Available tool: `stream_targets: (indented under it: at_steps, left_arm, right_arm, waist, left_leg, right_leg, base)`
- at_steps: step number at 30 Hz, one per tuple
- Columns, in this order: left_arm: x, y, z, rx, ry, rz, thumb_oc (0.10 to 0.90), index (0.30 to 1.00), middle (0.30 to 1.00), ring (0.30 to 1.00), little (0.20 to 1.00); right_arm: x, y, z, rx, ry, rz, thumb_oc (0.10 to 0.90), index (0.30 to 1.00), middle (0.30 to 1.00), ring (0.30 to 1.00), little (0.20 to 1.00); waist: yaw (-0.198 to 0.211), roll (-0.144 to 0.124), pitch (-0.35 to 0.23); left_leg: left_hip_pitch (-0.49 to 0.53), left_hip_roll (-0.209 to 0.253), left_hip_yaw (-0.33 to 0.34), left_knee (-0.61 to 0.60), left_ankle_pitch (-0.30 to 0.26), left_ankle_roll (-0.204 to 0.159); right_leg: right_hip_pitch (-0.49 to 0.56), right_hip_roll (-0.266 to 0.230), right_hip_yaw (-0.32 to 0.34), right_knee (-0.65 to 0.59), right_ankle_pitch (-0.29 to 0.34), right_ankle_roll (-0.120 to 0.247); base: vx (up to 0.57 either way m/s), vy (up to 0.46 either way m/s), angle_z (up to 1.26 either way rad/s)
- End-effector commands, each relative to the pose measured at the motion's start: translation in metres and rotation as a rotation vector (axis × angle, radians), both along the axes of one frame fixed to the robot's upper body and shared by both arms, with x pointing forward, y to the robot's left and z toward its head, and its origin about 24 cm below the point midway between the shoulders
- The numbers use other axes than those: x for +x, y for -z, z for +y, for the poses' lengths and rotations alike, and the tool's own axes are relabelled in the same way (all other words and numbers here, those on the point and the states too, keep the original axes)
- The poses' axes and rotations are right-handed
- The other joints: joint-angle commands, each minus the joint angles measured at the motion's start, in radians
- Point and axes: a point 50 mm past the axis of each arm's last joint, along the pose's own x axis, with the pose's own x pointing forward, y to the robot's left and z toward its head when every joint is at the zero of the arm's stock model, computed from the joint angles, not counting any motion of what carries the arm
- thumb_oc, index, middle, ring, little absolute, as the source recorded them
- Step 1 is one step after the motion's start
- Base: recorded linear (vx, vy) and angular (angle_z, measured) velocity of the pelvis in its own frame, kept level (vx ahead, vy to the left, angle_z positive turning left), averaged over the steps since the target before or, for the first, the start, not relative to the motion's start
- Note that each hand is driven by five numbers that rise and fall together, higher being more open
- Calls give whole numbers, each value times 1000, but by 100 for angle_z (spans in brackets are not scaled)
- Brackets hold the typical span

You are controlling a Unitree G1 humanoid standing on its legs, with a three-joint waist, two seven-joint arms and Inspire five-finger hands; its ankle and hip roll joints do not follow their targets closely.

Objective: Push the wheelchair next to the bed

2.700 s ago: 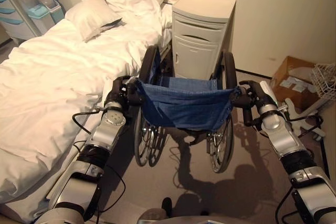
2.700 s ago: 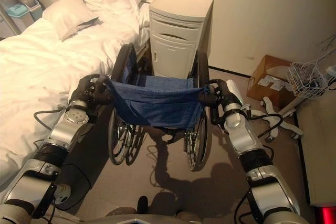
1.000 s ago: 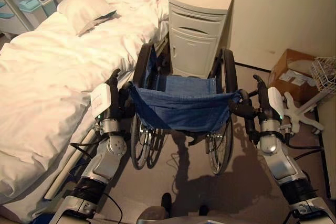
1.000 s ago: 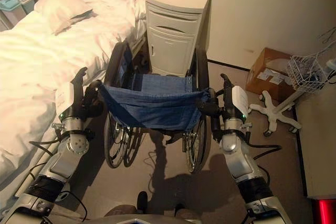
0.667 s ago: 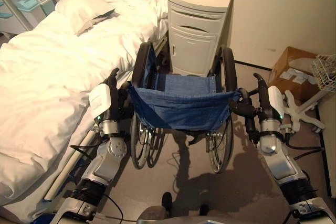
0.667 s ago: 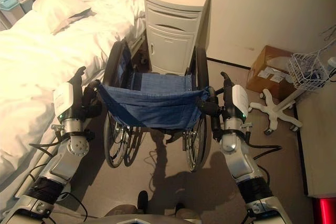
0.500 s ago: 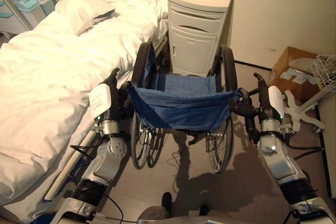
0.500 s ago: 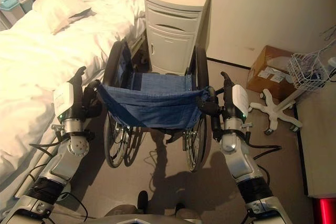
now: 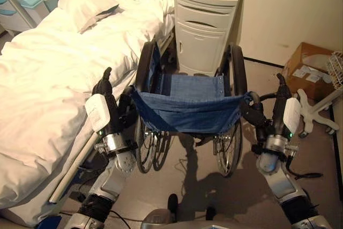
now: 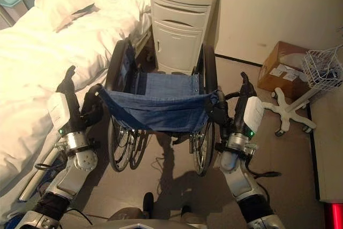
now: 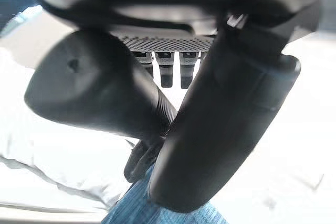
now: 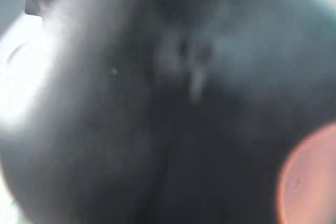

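The wheelchair [image 9: 185, 108], with a blue cloth seat and back, stands beside the white bed [image 9: 48, 84], its front toward a bedside cabinet [image 9: 206, 25]. My left hand [image 9: 102, 108] is about level against the left push handle [image 9: 127, 102], fingers straight and pointing forward. In the left wrist view that black handle [image 11: 100, 93] lies in the crook beside my thumb [image 11: 226, 129]. My right hand [image 9: 284, 113] is held the same way against the right push handle [image 9: 252, 112], fingers straight forward. The right wrist view is dark and blurred.
A grey pillow [image 9: 86, 4] lies at the head of the bed. A cardboard box [image 9: 311, 68] and a white star-shaped stand base [image 9: 316, 113] sit on the floor at the right, with a wire basket on the stand's pole. A drawer trolley [image 9: 21, 4] stands beyond the bed.
Both hands have turned from curled round the push handles to about level with straight fingers. The wheelchair has stayed about where it was, and the camera has shifted a little.
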Motion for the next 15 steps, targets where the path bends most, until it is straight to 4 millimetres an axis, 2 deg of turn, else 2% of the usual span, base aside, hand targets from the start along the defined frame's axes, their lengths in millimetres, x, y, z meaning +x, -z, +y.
stream_targets:
  at_steps: [1, 3, 5, 6, 8, 11, 12, 15]
  left_arm:
    - [9, -52, 9, 2, -95, -419, 800, 900, 900, 900, 900]
    - [9, -51, 8, -8, -96, -417, 800, 900, 900, 900, 900]
    - [9, -47, 8, -14, -102, -412, 800, 900, 900, 900, 900]
    - [8, -45, 9, -33, -105, -407, 800, 900, 900, 900, 900]
    - [8, -45, 10, -55, -107, -395, 800, 900, 900, 900, 900]
    - [7, -35, 15, -240, -94, -318, 800, 900, 900, 900, 900]
    - [6, -22, 17, -367, -96, -241, 800, 900, 900, 900, 900]
    - [4, -15, 19, -421, -90, -202, 800, 900, 900, 900, 900]
  right_arm:
    - [-6, -52, -3, -89, 7, -452, 800, 900, 900, 900, 900]
    - [-7, -52, -1, -83, 11, -474, 800, 900, 900, 900, 900]
    - [-5, -44, -2, -33, 12, -405, 800, 900, 900, 900, 900]
    - [-3, -34, -3, 16, 26, -345, 800, 900, 900, 900, 900]
    - [-3, -31, -4, 68, 18, -304, 800, 900, 900, 900, 900]
    - [-3, -15, -5, 252, -20, -165, 800, 900, 900, 900, 900]
    - [-3, -5, -3, 363, -41, -94, 800, 900, 900, 900, 900]
    - [-4, -2, -3, 408, -56, -68, 800, 900, 900, 900, 900]
  waist:
    - [-14, 12, -81]
    - [-13, 12, -82]
    - [-12, 13, -84]
    - [-12, 13, -85]
    - [-13, 14, -85]
    - [-14, 14, -85]
    - [-15, 13, -83]
    - [-16, 12, -80]
  left_leg:
    - [62, 20, -47, 8, -143, -20]
    - [61, 20, -48, 9, -143, -21]
    - [60, 19, -51, 9, -144, -21]
    - [60, 19, -50, 7, -143, -22]
    - [60, 20, -50, 6, -142, -22]
    - [58, 21, -50, 8, -137, -24]
    - [57, 22, -48, 7, -134, -26]
    - [58, 22, -48, 7, -132, -24]
  right_leg:
    - [-72, 16, -34, 124, -10, -22]
    - [-73, 15, -34, 125, -10, -22]
    - [-75, 15, -33, 127, -12, -21]
    - [-75, 15, -35, 124, -12, -21]
    - [-75, 15, -39, 123, -11, -22]
    - [-74, 12, -37, 120, -7, -23]
    - [-74, 13, -36, 119, -4, -21]
    - [-71, 11, -40, 116, -1, -23]
  base:
    - [-5, -3, -3]
    - [-12, -3, -4]
    - [-19, -2, -4]
    - [-23, -2, -4]
    - [0, 0, 0]
    - [-10, -5, 0]
    - [-33, -15, 0]
    - [-13, -6, 0]
